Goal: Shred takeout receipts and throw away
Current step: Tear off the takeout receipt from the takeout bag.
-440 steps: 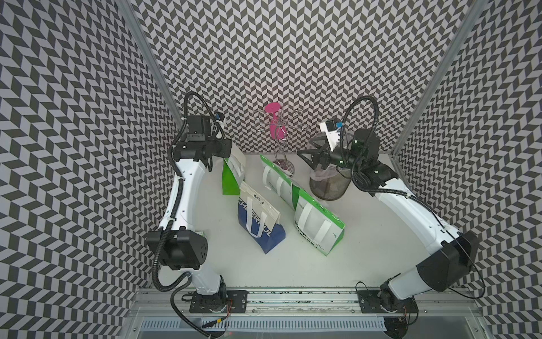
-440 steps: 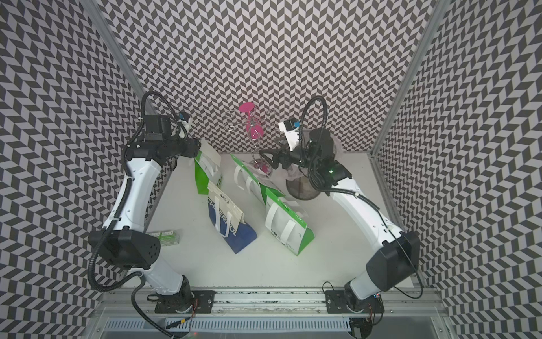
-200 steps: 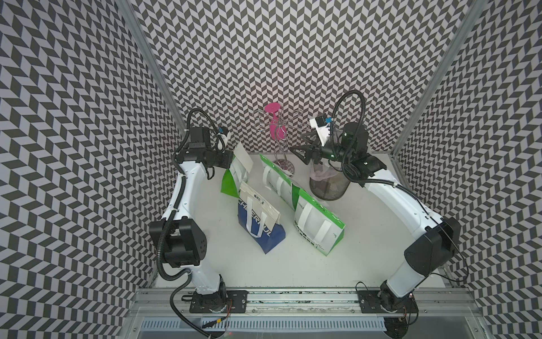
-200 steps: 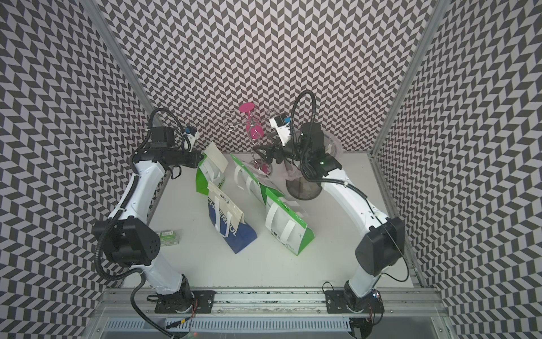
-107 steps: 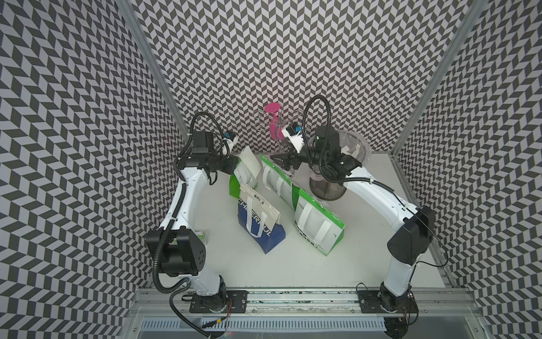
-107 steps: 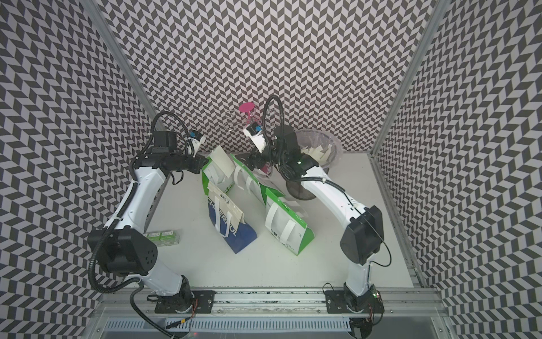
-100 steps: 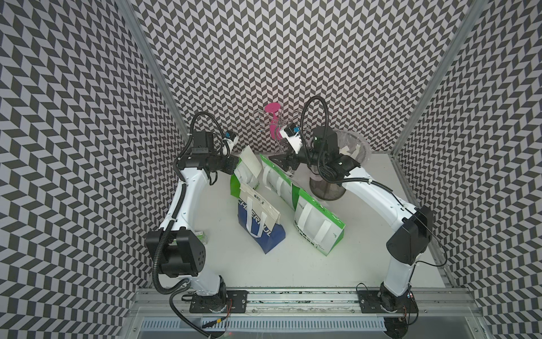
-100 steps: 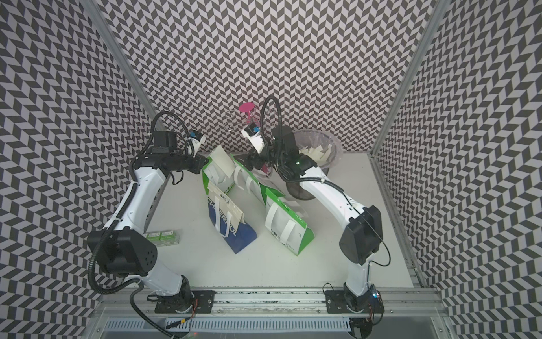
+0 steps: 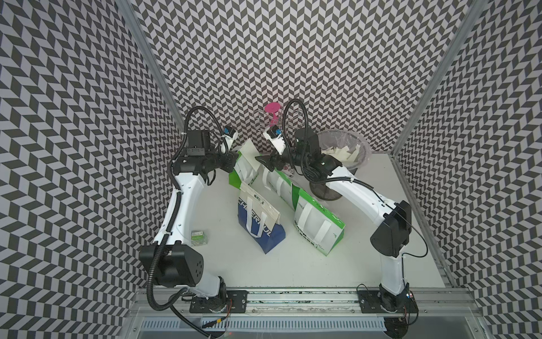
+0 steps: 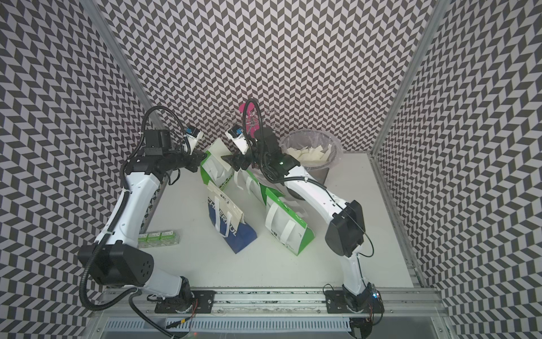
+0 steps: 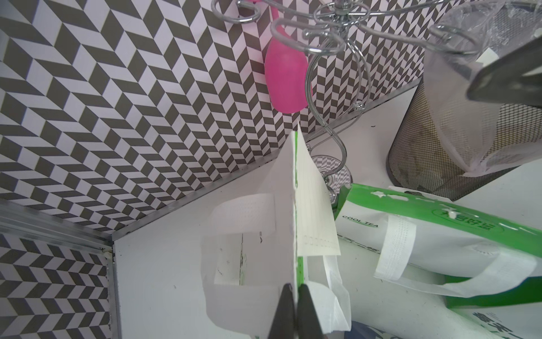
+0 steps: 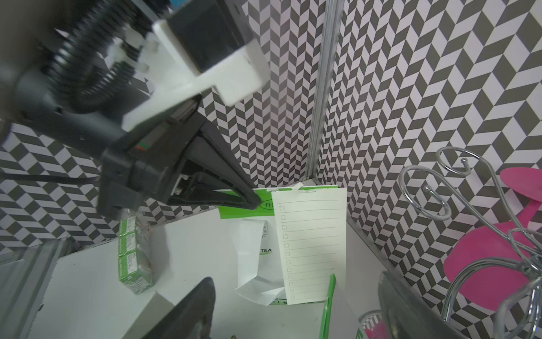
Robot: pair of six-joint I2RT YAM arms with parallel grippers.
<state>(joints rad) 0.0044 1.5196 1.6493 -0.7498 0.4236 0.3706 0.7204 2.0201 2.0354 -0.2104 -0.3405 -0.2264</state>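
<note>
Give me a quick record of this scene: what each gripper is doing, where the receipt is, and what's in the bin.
Left gripper: shut on the top edge of the rearmost green-and-white paper bag
Right gripper: open, empty, pointed toward that bag
Receipt: cream lined paper slip, whole, lying against the bag's face below its top edge
Bin: black mesh wastebasket with clear plastic liner, torn cream paper pieces inside

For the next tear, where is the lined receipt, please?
Right wrist view: the receipt hangs from the rear-left green bag's top edge, beside the left gripper.
</note>
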